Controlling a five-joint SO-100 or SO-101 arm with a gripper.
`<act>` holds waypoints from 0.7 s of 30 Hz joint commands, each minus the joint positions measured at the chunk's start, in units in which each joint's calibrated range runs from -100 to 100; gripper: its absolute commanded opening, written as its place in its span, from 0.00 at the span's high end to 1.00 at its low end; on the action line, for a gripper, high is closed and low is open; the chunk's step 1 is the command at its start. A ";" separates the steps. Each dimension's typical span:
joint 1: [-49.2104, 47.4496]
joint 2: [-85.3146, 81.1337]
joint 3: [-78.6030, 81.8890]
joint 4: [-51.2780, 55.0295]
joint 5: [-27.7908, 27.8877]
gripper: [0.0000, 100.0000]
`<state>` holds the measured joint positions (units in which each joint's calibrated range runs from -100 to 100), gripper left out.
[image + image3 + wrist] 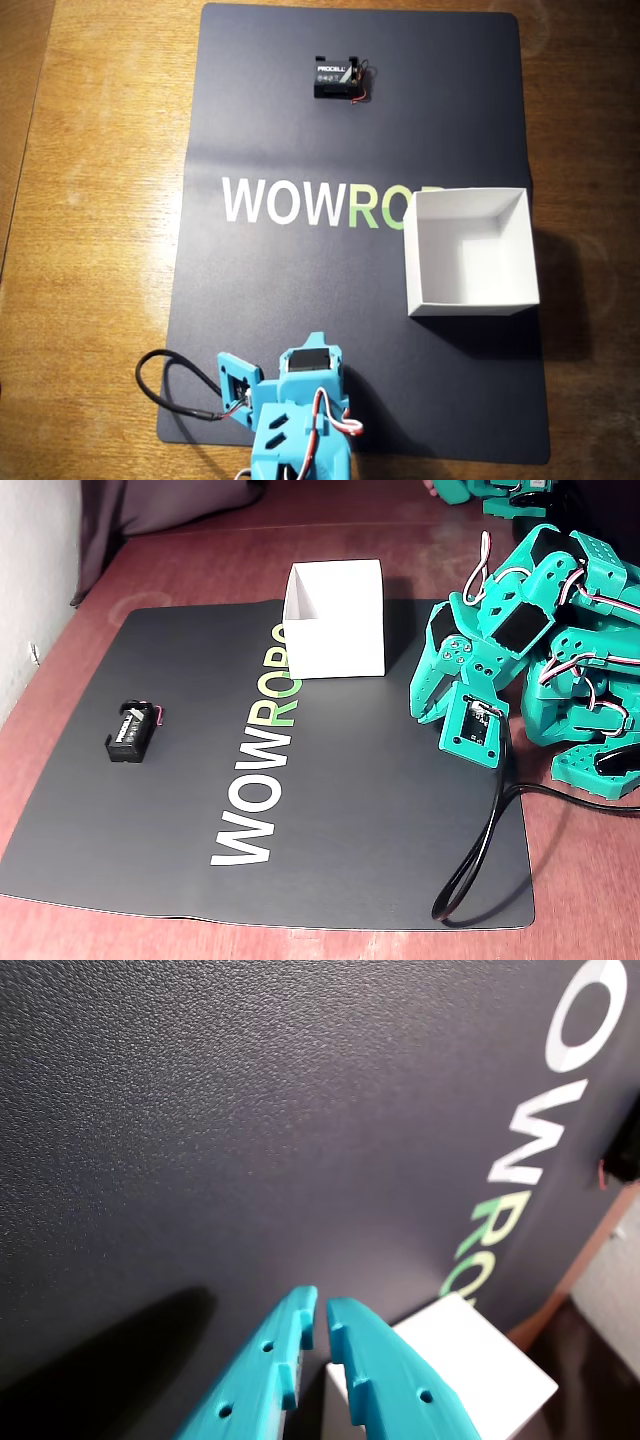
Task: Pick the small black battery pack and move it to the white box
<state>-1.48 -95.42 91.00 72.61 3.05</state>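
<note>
The turquoise plastic two-finger gripper (316,1312) hangs just above the dark textured mat (250,1130), its fingertips (296,1310) drawn almost together with only a thin slit between them and nothing held. In the wrist view a long dark shadow lies on the mat to the left of the fingers, and a corner of the white open-topped cardboard box (470,1360) stands just behind and to the right of them. The white and green "WOWROBO" lettering (520,1150) runs up the right side of that view, well beyond the fingertips.

The small black battery pack (337,78), labelled PROCELL and trailing thin red wires, lies flat on the mat far ahead of the fingers, at the opposite end of the mat from the arm. In the fixed view it (130,731) sits near the mat's left side, well apart from the box (335,620).

Seen from overhead, the box (470,252) rests on the right part of the mat (300,300), covering the end of the lettering (300,200). The folded turquoise arm (300,410) sits at the mat's near edge, with a black cable (165,385) looping to its left over the wooden table (90,200).
</note>
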 commanded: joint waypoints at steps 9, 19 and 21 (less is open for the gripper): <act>0.37 12.52 -5.24 -7.76 0.18 0.99; 0.37 33.92 -24.47 -11.26 0.13 0.99; 0.37 38.74 -30.37 -10.56 0.13 0.99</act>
<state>-1.61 -63.22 70.73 62.06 3.10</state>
